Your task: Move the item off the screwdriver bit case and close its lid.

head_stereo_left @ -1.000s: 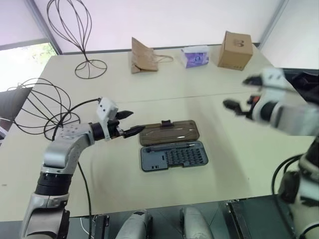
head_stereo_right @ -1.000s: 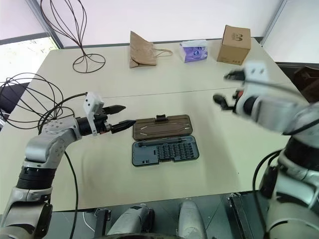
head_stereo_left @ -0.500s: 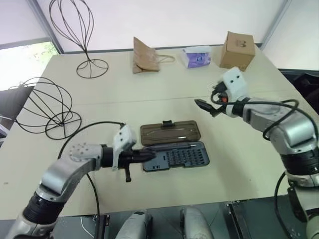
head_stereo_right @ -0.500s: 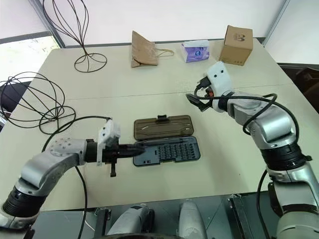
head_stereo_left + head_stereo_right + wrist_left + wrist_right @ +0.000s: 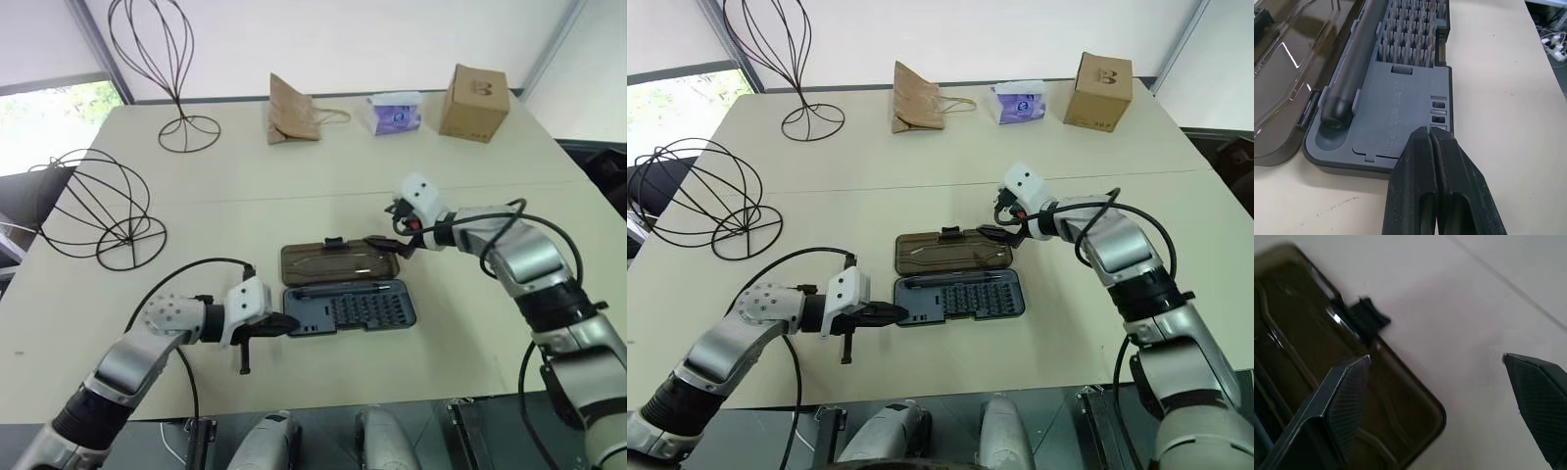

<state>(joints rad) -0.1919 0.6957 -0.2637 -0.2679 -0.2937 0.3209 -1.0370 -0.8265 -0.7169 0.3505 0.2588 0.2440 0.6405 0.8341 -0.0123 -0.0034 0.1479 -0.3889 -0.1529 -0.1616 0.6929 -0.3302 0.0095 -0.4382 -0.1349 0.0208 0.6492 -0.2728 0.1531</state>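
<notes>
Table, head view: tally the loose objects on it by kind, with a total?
Wire frames: 2, the sphere frame and the teardrop wire stand
Screwdriver bit case with its lid lying open: 1
Brown paper bag: 1
Tissue pack: 1
Cardboard box: 1
Total: 6

The two head cameras looked down and forward over the whole table (image 5: 294,186), from its near edge to its far edge, sharing almost the same scene. The left wrist camera sat very close above the screwdriver bit case (image 5: 1400,112), facing along it. The right wrist camera hung close over the lid (image 5: 1312,362), at its corner.
</notes>
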